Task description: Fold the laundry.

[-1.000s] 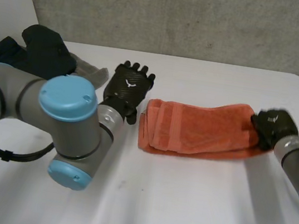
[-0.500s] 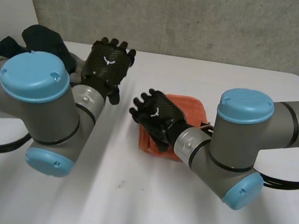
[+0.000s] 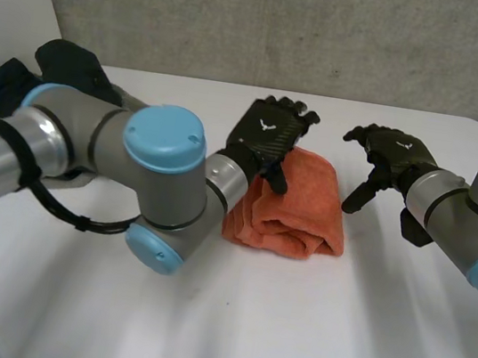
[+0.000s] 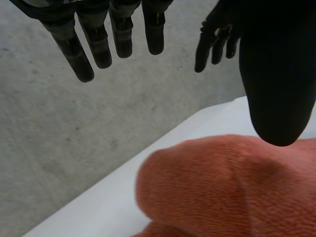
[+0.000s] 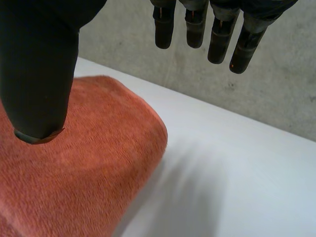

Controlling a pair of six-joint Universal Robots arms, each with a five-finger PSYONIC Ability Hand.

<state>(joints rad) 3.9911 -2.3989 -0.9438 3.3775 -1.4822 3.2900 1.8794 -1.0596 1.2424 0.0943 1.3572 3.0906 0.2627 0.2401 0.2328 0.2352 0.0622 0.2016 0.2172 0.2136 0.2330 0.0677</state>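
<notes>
Head view: the orange towel (image 3: 293, 207) lies folded into a thick bundle on the white table (image 3: 288, 330), between the two hands. The left hand (image 3: 268, 132) is over the far edge of the towel. Its fingers are straight and apart from the thumb, and it holds nothing. In the left wrist view the fingers (image 4: 81, 54) point out beyond the towel (image 4: 222, 187), and the thumb stands just above the rounded fold; whether it touches the cloth I cannot tell. The right hand (image 3: 389, 156) is just beside the towel and apart from it, with its fingers loose and a little bent, holding nothing. In the right wrist view its thumb (image 5: 37, 69) hangs above the towel (image 5: 74, 173) and its fingers reach out past it. A heap of dark clothes (image 3: 52, 75) lies well apart from the towel, on the outer side of the left arm (image 3: 116, 161).
</notes>
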